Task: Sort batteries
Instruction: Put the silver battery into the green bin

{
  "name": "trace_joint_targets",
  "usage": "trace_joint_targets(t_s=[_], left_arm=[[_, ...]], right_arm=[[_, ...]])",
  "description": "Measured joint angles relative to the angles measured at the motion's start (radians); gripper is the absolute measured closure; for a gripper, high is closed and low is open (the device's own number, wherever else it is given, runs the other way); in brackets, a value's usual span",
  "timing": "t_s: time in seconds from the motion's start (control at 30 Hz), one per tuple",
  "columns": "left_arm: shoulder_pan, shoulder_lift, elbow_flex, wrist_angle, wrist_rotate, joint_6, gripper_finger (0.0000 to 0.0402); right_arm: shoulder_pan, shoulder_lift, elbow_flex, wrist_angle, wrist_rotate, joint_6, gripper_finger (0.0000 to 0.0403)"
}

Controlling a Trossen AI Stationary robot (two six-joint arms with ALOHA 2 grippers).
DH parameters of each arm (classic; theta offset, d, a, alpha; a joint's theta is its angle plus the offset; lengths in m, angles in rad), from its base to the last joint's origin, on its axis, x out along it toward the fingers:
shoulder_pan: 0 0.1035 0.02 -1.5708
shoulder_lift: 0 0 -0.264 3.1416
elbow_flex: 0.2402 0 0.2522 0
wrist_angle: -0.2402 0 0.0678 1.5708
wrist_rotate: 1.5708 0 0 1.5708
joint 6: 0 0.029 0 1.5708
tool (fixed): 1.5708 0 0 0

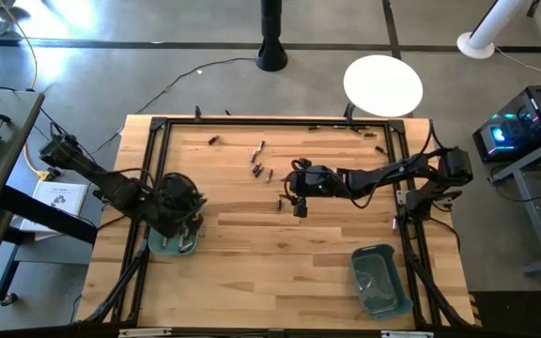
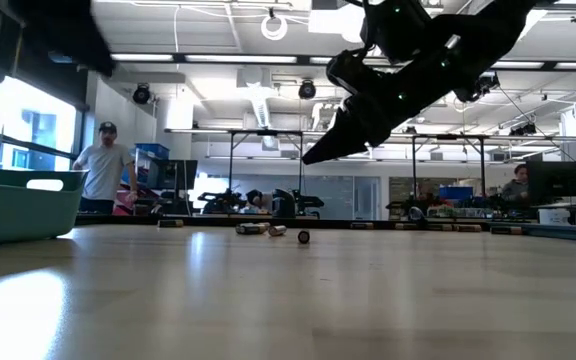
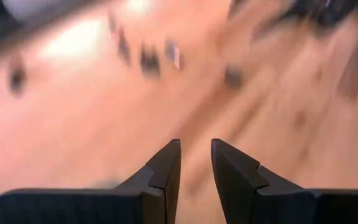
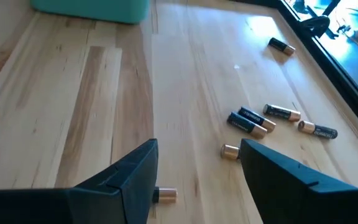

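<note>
Several small dark batteries with coppery ends lie loose on the wooden table: a cluster (image 4: pixel 260 119), one (image 4: pixel 229 151) between my right fingers' tips, one (image 4: pixel 164 195) beside a finger, and one far off (image 4: pixel 281 46). In the high view they lie mid-table (image 1: pixel 257 170). My right gripper (image 4: pixel 197 168) is about half open and hovers above them (image 1: pixel 299 207), touching nothing. My left gripper (image 3: pixel 196 162) is over the teal bin (image 1: pixel 173 241) at the table's left, its fingers a narrow gap apart with nothing between them. That view is blurred.
A second teal bin (image 1: pixel 380 280) stands near the table's near right corner. A black frame (image 1: pixel 280 123) runs round the tabletop, with small items along its far rail. Bare wood lies between the bins. People stand in the room behind (image 2: pixel 103 165).
</note>
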Motion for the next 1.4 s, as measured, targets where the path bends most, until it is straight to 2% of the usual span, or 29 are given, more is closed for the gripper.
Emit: trace_joint_targets(t_s=[0.13,0.23,0.33,0.43,0.63,0.77,0.83,1.1,1.23,1.4], left_arm=[[0.002,0.026,-0.033,0.183,-0.244,0.151,0.0321],[0.011,0.055,-0.069,0.333,-0.383,0.258,0.0321],[0.030,0.098,-0.099,0.451,-0.446,0.336,0.0321],[0.062,0.144,-0.124,0.568,-0.462,0.391,0.0321],[0.159,0.244,-0.132,0.759,-0.437,0.469,0.0321],[0.241,0.294,-0.132,0.874,-0.232,0.593,0.0321],[0.276,0.326,-0.132,0.901,-0.170,0.642,0.0321],[0.392,0.437,-0.132,0.917,-0.100,0.581,0.0318],[0.409,0.465,-0.132,0.932,-0.029,0.575,0.0309],[0.407,0.466,-0.132,0.934,-0.025,0.560,0.0304]], right_arm=[[0.000,0.000,0.002,-0.002,0.000,-0.003,0.0181],[-0.002,0.000,0.003,0.003,0.000,0.000,0.0181],[-0.002,0.000,0.003,0.003,0.000,0.000,0.0181],[-0.002,0.000,0.003,0.003,0.000,0.019,0.0181],[-0.021,0.000,0.003,0.012,-0.016,0.025,0.0181],[-0.034,0.000,0.003,0.037,-0.060,0.025,0.0181],[-0.034,0.000,0.003,0.044,-0.068,0.008,0.0181],[-0.070,-0.011,-0.018,0.033,-0.067,-0.055,0.0181],[-0.147,-0.087,-0.075,-0.041,0.014,-0.024,0.0181],[-0.277,-0.231,-0.111,-0.249,0.130,0.063,0.0181]])
